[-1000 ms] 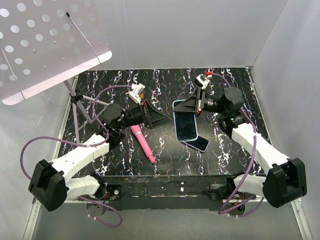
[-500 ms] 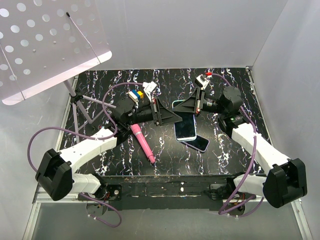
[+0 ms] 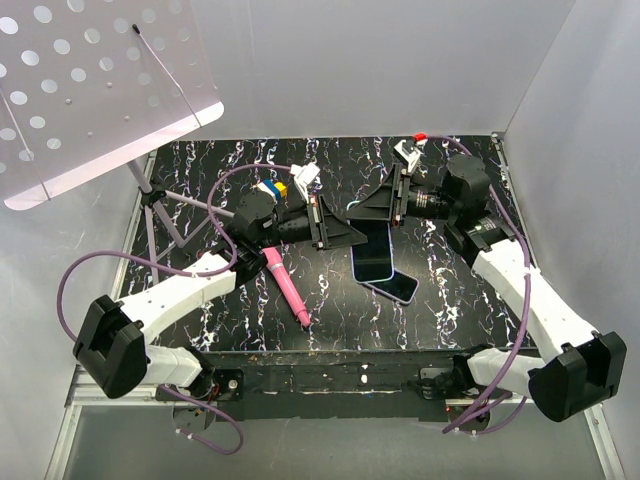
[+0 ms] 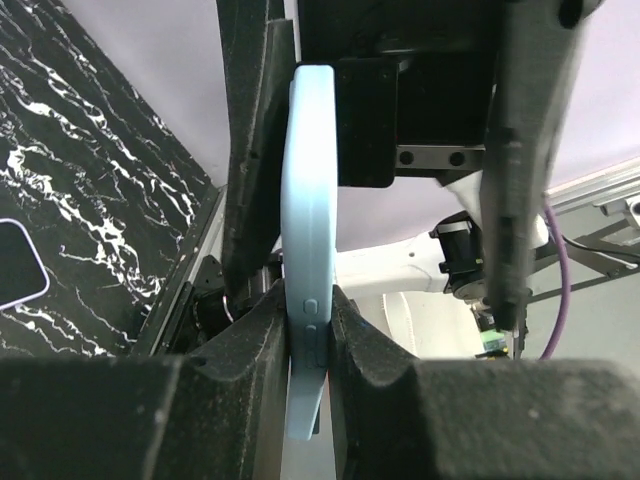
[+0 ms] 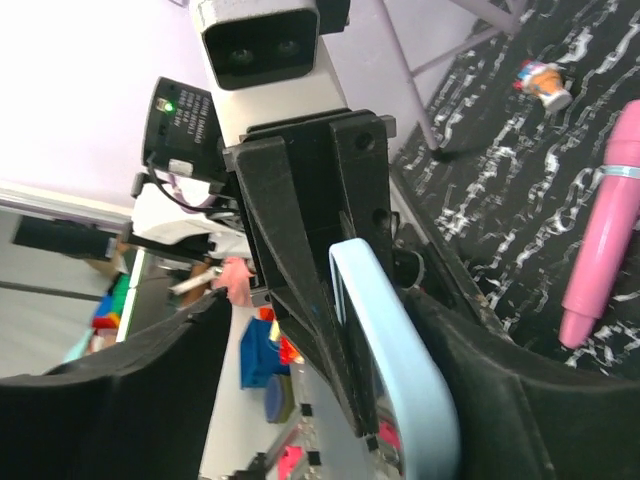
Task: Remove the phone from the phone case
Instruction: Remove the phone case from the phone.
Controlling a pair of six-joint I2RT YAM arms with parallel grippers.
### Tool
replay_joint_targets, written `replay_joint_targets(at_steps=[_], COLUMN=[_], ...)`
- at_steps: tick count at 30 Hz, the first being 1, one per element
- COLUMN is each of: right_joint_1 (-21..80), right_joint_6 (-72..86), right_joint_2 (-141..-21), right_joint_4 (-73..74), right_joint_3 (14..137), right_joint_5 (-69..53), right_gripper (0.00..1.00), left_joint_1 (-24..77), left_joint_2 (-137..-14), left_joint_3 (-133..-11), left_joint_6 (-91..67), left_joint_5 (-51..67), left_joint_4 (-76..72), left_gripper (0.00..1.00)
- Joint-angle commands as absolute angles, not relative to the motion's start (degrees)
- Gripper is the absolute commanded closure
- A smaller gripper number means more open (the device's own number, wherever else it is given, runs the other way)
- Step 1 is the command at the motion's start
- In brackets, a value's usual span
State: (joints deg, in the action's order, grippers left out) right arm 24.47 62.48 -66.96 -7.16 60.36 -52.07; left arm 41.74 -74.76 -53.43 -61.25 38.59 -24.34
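Table (image 3: 340, 325): black slab veined in white, filling the middle of the overhead view, with white walls behind and at the sides.
Stand (image 3: 90, 90): white perforated panel tilted across the upper left of the frame, its thin legs planted on the table's left edge.
Left arm (image 3: 170, 300): white and black, reaching from the lower left corner toward the centre.
Right arm (image 3: 530, 295): reaching from the lower right corner up and in, so that the two arms meet just above mid-frame.
Phone (image 3: 372, 258): dark screen up, seated in its case, centre of the overhead view, held up off the table between the two claws.
Case (image 4: 305, 250): pale blue and seen edge-on in the left wrist view, where it runs from the top centre down to the bottom centre with its side buttons showing.
Second phone (image 3: 400, 288): lilac-rimmed, flat on the table just below and right of the cased one. The two overlap in the overhead view, and contact cannot be judged.
Left claw (image 3: 352, 236): clamped tight on the edge of the case, one finger on each face.
Right claw (image 3: 362, 210): jaws spread wide, with the case standing between them close to one finger and the other finger well clear.
Pen (image 3: 287, 290): pink, lying diagonally on the table left of centre, under the left claw's wrist.
Toy (image 5: 545, 85): small multicoloured piece on the table at the upper right of the right wrist view, too small to identify.
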Motion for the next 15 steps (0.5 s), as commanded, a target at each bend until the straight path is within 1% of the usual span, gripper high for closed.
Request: replay_joint_targets(at_steps=[1,4,10,15], right_joint_1=[24.0,22.7,22.1,22.1], right_joint_6=[46.3,43.3,45.9,49.7], right_joint_2=[-65.0,-62.9,-59.5,-57.0], right_joint_4=[14.7,16.4,10.7,4.3], right_joint_3=[67.8,66.6,61.0,57.3], right_joint_5=[-50.9,-52.8,-58.3,-62.0], right_gripper=[0.19,0.17,0.16,0.26], left_joint_1=[41.2,40.3,38.3,36.6], left_joint_2=[-70.4,-68.5,-65.7,-65.0], left_joint_3=[-55.6,-55.2,-54.6,-54.2], left_joint_6=[-59.2,-60.4,-64.2,-67.8], left_joint_5=[35.6,35.4,34.3,34.5], left_joint_4=[-20.7,-20.4,-21.1,-22.9], left_gripper=[1.00,1.00,1.00,1.00])
